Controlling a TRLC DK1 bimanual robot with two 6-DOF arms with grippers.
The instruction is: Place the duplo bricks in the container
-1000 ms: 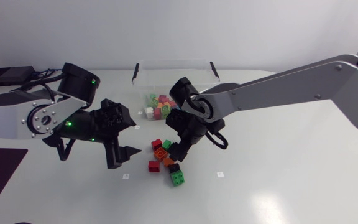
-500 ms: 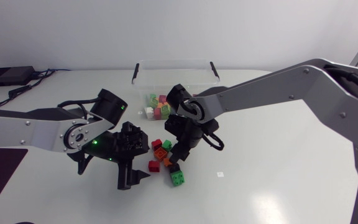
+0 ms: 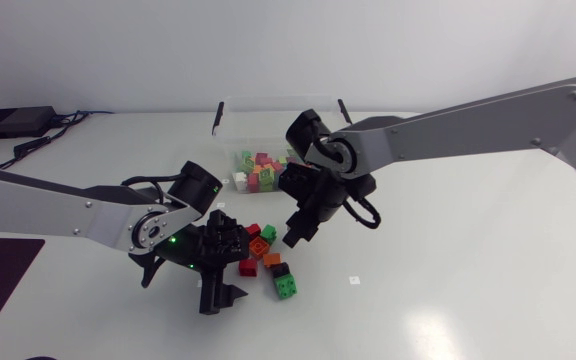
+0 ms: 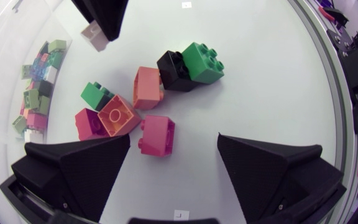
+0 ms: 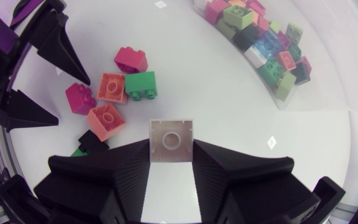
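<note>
Merely illegible tags near loose bricks.

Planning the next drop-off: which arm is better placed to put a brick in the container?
Right: the right gripper holds a white brick near the container; the left gripper is open over loose bricks.

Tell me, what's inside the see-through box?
Inside the container lies a heap of duplo bricks: green, pink, red, blue, white and black. Any bricks under the heap are covered, and in the head view the right arm hides part of the container.
</note>
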